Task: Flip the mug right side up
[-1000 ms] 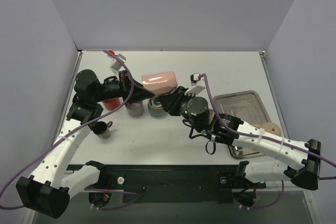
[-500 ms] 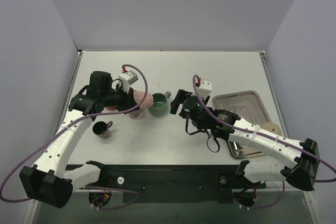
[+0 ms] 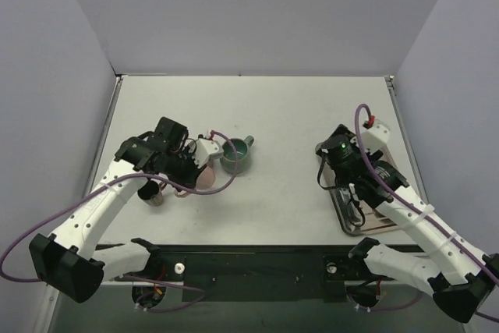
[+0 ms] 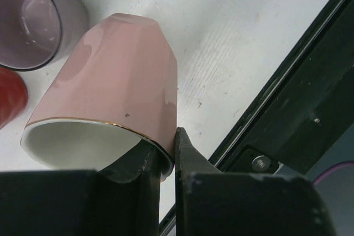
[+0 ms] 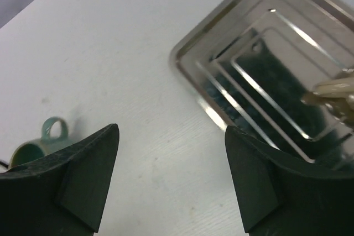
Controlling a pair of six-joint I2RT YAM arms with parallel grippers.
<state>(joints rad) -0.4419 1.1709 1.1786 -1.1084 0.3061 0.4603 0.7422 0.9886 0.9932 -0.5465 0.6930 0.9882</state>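
The pink mug (image 4: 116, 81) is tilted, with its gold-edged rim toward the wrist camera and its base pointing away over the table. My left gripper (image 4: 172, 153) is shut on the rim, one finger inside and one outside. In the top view the mug (image 3: 201, 182) shows only in part under the left gripper (image 3: 196, 171), left of centre near the front. My right gripper (image 5: 171, 181) is open and empty. It hovers over the table at the left edge of the metal tray (image 5: 265, 81), and it also shows in the top view (image 3: 327, 161).
A green mug (image 3: 234, 155) stands upright just right of the pink one and shows in the right wrist view (image 5: 38, 142). A purple cup (image 4: 33, 20) and a red thing (image 4: 8, 100) sit beside the pink mug. A small dark cup (image 3: 153, 191) stands left. The table's black front rail (image 4: 287, 109) is close.
My left arm has brought the pink mug down from high over the table's middle toward the front left. My right arm has pulled back rightward to the tray.
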